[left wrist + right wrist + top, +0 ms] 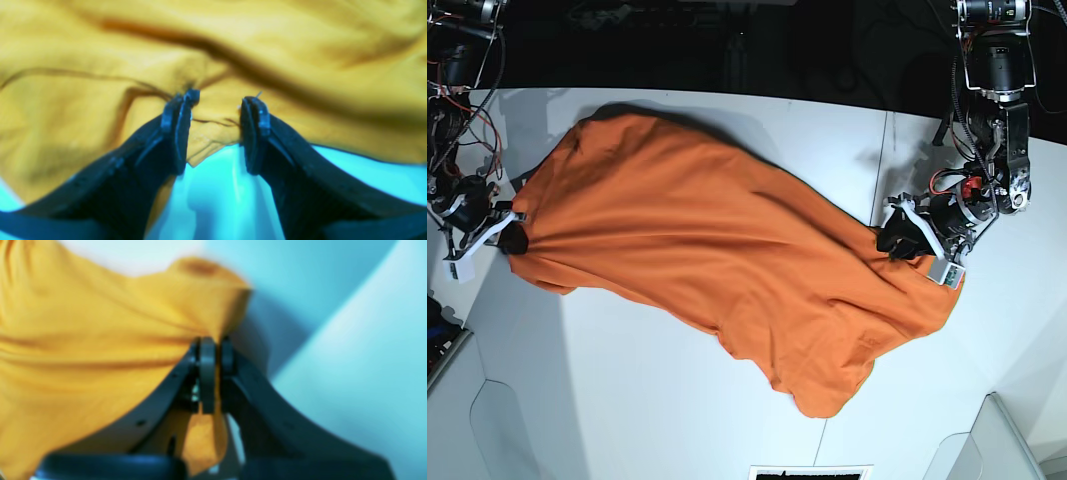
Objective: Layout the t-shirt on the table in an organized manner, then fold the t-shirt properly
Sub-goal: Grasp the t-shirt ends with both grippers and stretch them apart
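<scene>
Overhead, the orange t-shirt (717, 255) lies rumpled on the white table (627, 400), its long axis running from far left to near right. All the views show the claws: right gripper (213, 346) pinches cloth, left gripper (217, 101) stands parted over a wrinkled edge.

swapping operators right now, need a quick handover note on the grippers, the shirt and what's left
Right gripper: shut on an edge of the shirt, at the base view's left.
Left gripper: jaws open, straddling the shirt's edge at the base view's right, nothing pinched yet.
Shirt: stretched diagonally across the table, wrinkled, not squared up.
Done: one end gripped.
Left: close the left gripper, pull the shirt flat and straight, then fold.
</scene>
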Available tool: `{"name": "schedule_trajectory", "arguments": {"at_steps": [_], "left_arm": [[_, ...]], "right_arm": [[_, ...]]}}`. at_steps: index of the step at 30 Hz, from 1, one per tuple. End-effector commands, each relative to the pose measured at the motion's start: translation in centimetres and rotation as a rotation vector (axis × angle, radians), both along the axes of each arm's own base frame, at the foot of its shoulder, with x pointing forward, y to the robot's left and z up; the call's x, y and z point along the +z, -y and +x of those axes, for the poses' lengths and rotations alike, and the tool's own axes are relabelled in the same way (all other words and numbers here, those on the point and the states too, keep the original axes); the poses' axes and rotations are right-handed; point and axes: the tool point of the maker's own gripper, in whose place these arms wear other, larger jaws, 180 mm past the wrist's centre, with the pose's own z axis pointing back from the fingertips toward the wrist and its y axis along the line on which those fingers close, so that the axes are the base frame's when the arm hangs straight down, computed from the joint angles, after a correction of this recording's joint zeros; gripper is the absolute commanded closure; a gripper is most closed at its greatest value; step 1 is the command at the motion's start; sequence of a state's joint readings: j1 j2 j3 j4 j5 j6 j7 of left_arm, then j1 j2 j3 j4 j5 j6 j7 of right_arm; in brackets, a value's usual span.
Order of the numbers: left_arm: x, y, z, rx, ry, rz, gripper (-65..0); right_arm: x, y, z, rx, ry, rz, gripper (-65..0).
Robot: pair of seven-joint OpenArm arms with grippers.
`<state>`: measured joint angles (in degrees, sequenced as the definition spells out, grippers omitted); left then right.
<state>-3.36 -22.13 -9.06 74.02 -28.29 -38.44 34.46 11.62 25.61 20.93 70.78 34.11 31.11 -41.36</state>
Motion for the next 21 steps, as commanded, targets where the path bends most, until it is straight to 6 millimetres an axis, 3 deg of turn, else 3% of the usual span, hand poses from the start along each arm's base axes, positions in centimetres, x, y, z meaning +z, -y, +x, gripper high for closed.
{"name": "schedule_trajectory", "arguments": {"at_steps": [1, 7, 11, 13, 18, 21], "left_arm": [[1.0, -1.4, 0.7, 0.011, 0.024, 0.037, -28.1], [1.9, -2.6, 1.3, 0.016, 0.059, 0.060, -28.1], [2.4, -2.8, 1.8, 0.013, 0.070, 0.076, -28.1], [2.5, -2.8, 2.0, 0.013, 0.070, 0.082, -28.1], [2.1, -2.4, 1.4, 0.005, 0.023, 0.052, -28.1], [3.8, -0.6, 1.2, -0.046, 0.030, -0.022, -28.0]], "right_arm": [[3.1, 1.5, 1.8, -0.011, 0.086, -0.023, 0.0], [6.6, 2.9, 4.2, -0.016, 0.150, -0.061, 0.0], [7.4, 3.0, 4.7, -0.021, 0.169, -0.061, -25.6], [7.6, 2.8, 4.8, -0.020, 0.178, -0.044, -32.1], [7.9, 2.5, 4.8, -0.019, 0.188, -0.018, -32.3], [7.9, 2.5, 4.8, -0.018, 0.187, -0.015, -32.3]]}}
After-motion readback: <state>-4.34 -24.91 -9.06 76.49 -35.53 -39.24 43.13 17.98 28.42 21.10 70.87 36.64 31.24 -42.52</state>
